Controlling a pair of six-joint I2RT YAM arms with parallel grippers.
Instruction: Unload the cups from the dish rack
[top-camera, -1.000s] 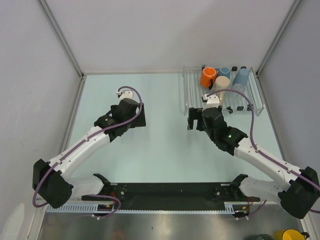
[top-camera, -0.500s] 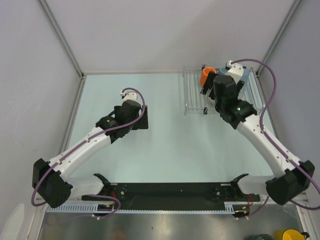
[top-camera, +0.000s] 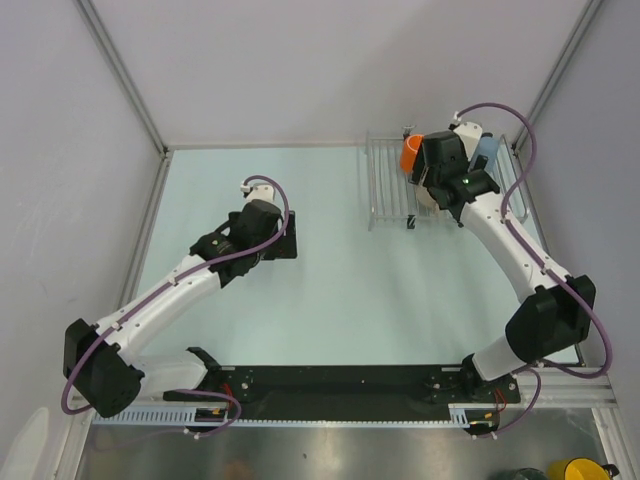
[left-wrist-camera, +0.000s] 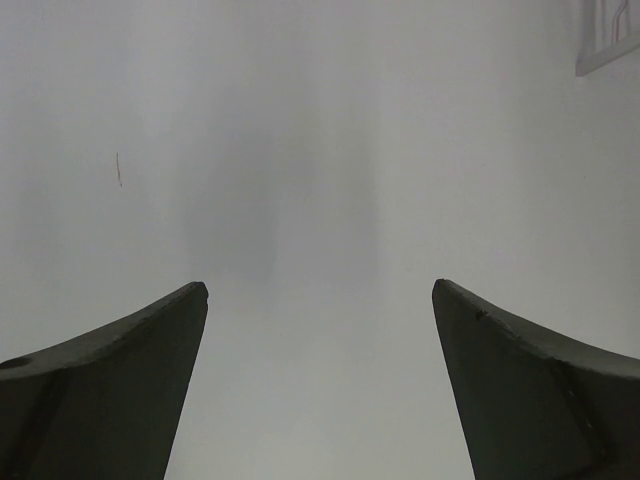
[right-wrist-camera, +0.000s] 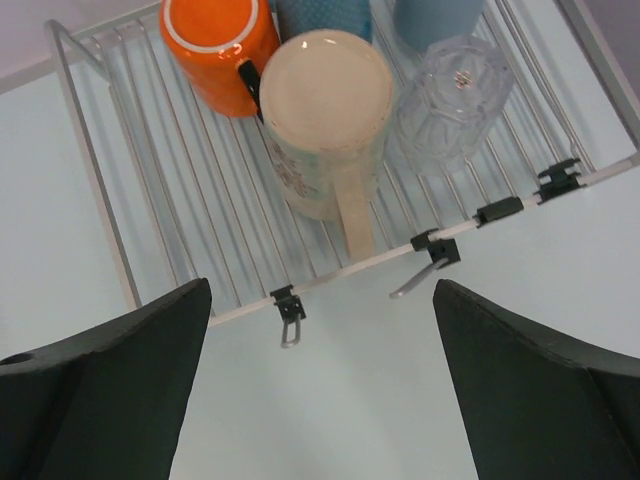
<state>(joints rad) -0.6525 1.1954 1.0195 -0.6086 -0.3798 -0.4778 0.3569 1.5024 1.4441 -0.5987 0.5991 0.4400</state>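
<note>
Cups (right-wrist-camera: 330, 90) sit bunched at the far end of the dish rack (right-wrist-camera: 160, 200), which lies by the far right corner of the table (top-camera: 330, 290). An orange mug (right-wrist-camera: 215, 40) touches a beige mug (right-wrist-camera: 320, 130) whose handle points at the near rail. A teal-blue cup (right-wrist-camera: 320, 12) and a light-blue cup (right-wrist-camera: 435, 15) stand behind, with a clear glass (right-wrist-camera: 450, 100) just beside the beige one. Right gripper (right-wrist-camera: 320, 290) hovers directly above them, jaws spread wide, grasping nothing. Left gripper (left-wrist-camera: 320, 288) hangs over bare table well to the left, likewise released and empty.

A clear glass (right-wrist-camera: 455, 95) and a yellow mug (top-camera: 578, 469) stand well apart.
</note>
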